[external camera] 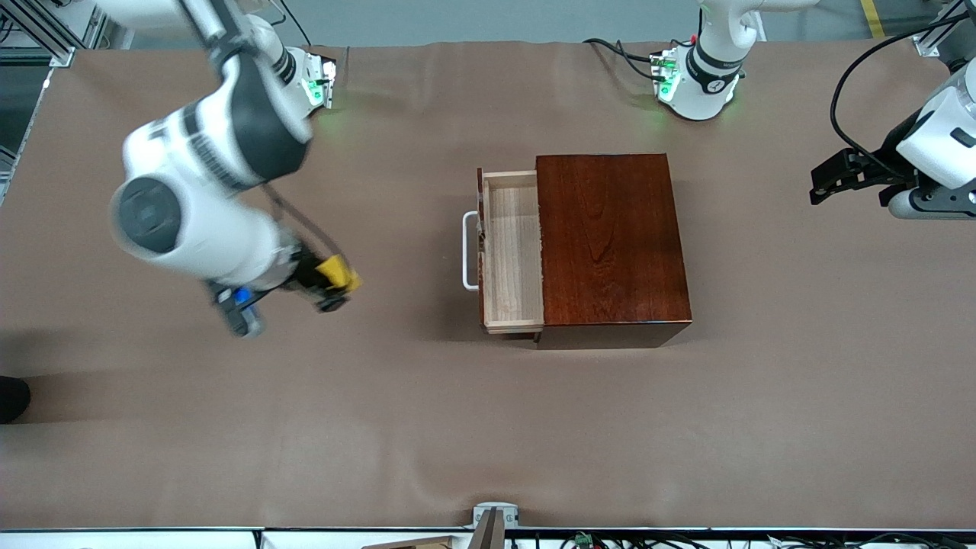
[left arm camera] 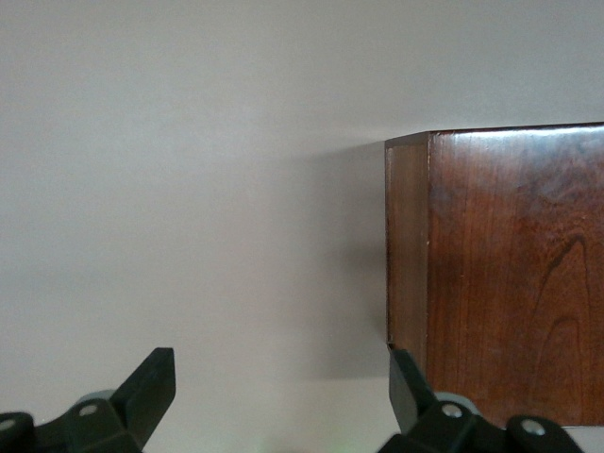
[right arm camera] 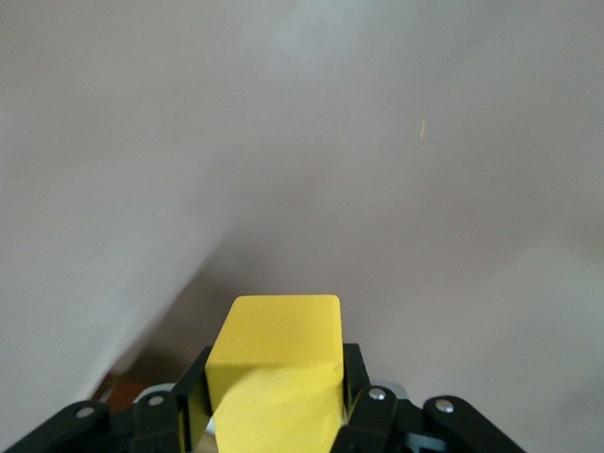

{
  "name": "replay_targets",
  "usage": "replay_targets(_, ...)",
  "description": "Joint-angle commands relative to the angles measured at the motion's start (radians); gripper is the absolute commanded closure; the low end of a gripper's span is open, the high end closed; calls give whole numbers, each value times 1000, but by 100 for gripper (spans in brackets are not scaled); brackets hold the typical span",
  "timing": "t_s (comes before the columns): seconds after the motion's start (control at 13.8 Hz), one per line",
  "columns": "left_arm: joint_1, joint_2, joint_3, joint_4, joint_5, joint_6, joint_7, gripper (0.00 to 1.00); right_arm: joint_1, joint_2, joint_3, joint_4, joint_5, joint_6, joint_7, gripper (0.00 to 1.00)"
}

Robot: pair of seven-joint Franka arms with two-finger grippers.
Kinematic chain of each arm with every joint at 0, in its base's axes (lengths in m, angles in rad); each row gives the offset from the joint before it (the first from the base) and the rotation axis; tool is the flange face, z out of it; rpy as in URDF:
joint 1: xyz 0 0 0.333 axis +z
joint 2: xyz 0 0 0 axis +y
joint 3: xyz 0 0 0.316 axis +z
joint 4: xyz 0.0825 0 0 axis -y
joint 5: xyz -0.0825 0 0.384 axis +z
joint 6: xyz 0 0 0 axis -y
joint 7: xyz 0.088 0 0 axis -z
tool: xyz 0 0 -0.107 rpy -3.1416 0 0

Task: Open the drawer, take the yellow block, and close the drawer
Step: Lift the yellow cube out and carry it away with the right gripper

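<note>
Right gripper (external camera: 335, 286) pinches the yellow block (external camera: 336, 269) between its fingers, held in the air over bare table toward the right arm's end, well apart from the box. Drawer (external camera: 512, 252) stands pulled out of the dark wooden box (external camera: 612, 240), its tray empty, white handle (external camera: 469, 252) on its front. Left gripper (external camera: 827, 183) waits with fingers spread at the left arm's end.

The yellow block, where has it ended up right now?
The yellow block is clamped in the right gripper, up over bare table toward the right arm's end, well clear of the open drawer.
</note>
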Motion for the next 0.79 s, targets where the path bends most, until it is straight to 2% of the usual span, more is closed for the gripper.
replay_targets(0.0,13,17,-6,28,-10,-20,23,0,-133,-36,24,-146,-16,96,-304,100)
replay_targets(0.36,4,23,-6,30,-9,-18,7,0,-198,3,23,-362,-31,432,-697,100)
replay_targets(0.58,4,23,-6,30,-10,-18,9,0,-210,94,23,-356,-33,552,-883,100)
replay_targets(0.72,4,24,-6,30,-9,-18,9,0,-212,152,23,-312,-31,585,-940,100)
